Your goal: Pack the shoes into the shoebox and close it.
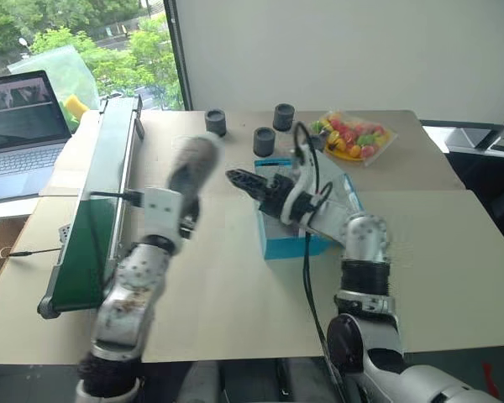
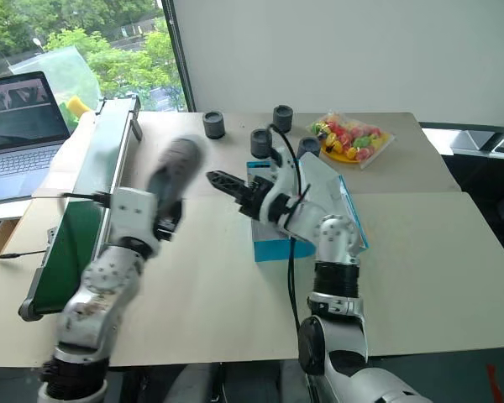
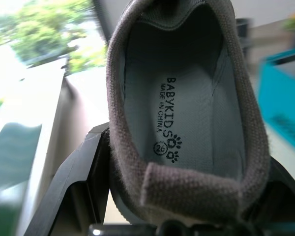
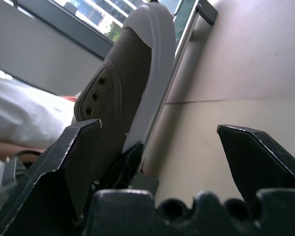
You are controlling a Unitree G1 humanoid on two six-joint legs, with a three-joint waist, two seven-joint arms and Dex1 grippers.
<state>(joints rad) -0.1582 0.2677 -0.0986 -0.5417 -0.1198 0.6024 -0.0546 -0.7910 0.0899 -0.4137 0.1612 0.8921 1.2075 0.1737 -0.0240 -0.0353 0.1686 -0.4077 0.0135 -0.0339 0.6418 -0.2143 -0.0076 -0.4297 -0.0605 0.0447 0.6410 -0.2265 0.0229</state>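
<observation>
A grey canvas shoe point(image 1: 193, 168) with a white rubber toe hangs in the air left of the shoebox point(image 1: 281, 241). My left gripper point(image 3: 182, 209) is shut on its heel, toe pointing away from me. The left wrist view looks into the shoe's pale insole point(image 3: 187, 118). The shoebox is bright cyan and sits mid-table, its lid point(image 2: 340, 201) tilted up on the right side. My right gripper point(image 1: 245, 180) hovers over the box's left end, open and pointing left at the shoe point(image 4: 123, 83). My right arm hides the box's inside.
A long dark-green unit point(image 1: 97, 210) runs along the table's left side, with a laptop point(image 1: 21, 126) beyond it. Several dark cylinders point(image 1: 265, 140) and a bag of colourful pieces point(image 1: 353, 136) stand behind the box. Bare tabletop point(image 1: 227, 294) lies in front.
</observation>
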